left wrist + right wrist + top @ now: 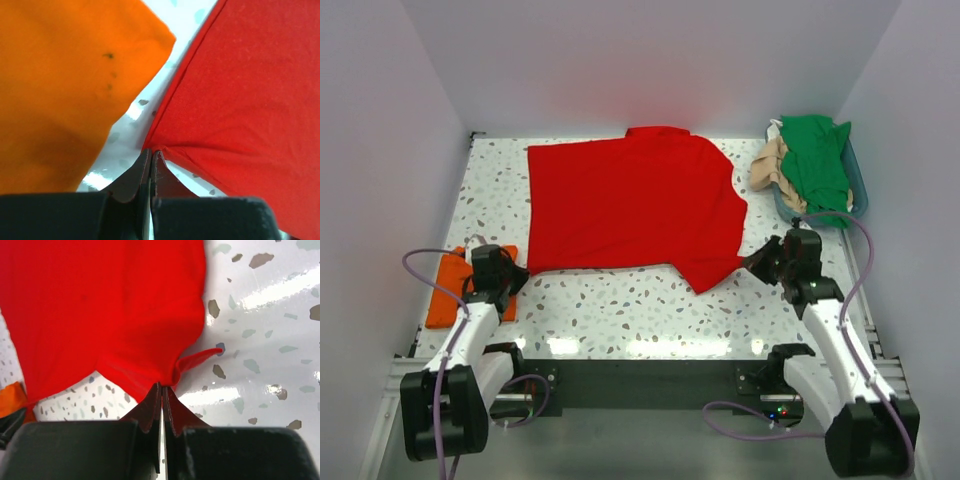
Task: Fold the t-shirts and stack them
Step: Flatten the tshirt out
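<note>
Red shirt [630, 205] spread on speckled surface [620, 310]; my left fingers [137, 175] clamp hem corner, right fingers [150, 407] clamp sleeve tip.

Bright red t-shirt [630, 205]; orange t-shirt [445, 290]; green t-shirt [817, 160]; tan t-shirt [770, 165]; teal basket [861, 190]; white table [620, 310], grey-speckled.

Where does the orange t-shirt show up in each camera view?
Top external: orange t-shirt low on the left side.
Left wrist: fills the left half.
Right wrist: a sliver at the lower left edge.
Shared landmark: the red t-shirt, in all three views.
</note>
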Available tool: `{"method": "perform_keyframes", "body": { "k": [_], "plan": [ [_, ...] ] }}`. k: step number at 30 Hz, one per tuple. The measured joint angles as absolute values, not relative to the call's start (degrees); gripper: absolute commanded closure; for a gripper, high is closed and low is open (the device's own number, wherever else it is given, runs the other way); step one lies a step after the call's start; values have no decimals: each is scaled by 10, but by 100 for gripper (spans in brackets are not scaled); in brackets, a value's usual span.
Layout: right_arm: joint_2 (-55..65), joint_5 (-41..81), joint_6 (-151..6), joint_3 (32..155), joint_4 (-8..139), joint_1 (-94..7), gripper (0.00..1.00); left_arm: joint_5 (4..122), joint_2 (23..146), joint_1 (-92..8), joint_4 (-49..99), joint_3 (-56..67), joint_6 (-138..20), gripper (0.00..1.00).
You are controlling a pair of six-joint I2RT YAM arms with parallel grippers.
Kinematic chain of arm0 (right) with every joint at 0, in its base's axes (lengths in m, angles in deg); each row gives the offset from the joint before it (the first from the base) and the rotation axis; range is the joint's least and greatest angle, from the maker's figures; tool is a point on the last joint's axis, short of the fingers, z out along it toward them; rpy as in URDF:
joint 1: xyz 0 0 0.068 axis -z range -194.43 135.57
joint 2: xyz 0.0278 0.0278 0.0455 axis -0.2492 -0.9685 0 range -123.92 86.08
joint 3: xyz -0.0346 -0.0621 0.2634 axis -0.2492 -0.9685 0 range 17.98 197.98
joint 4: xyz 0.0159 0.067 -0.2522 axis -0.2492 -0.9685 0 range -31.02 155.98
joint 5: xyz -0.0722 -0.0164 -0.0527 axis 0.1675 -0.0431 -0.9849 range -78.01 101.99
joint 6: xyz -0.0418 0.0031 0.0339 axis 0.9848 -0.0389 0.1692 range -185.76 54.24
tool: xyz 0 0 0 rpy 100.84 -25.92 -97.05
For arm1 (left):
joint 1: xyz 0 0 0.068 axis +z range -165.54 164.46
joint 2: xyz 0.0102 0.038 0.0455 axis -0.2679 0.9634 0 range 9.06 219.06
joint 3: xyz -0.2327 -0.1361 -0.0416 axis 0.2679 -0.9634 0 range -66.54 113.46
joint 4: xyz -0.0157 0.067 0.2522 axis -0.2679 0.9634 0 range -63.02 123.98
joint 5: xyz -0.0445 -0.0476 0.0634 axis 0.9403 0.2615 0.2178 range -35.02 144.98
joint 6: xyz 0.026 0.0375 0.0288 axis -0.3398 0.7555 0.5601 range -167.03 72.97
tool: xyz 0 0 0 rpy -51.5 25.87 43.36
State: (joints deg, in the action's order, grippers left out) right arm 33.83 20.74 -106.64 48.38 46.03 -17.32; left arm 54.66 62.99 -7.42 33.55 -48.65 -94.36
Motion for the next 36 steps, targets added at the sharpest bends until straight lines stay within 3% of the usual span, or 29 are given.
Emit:
{"method": "perform_keyframes", "body": {
  "k": [1,5,8,24,36],
  "plan": [
    [373,207,-1066,484,445,-173,100,544,628,-74,337,-492,-944,100],
    [467,209,-1066,484,386,-174,100,542,624,-74,340,-509,-941,71],
    [500,213,-1066,484,351,-174,100,543,614,-74,342,-513,-939,61],
    [478,220,-1062,484,310,-174,100,479,525,-127,461,-514,-1033,58],
    [469,221,-1062,486,311,-174,100,440,558,-183,464,-518,-1105,62]
  ]
}}
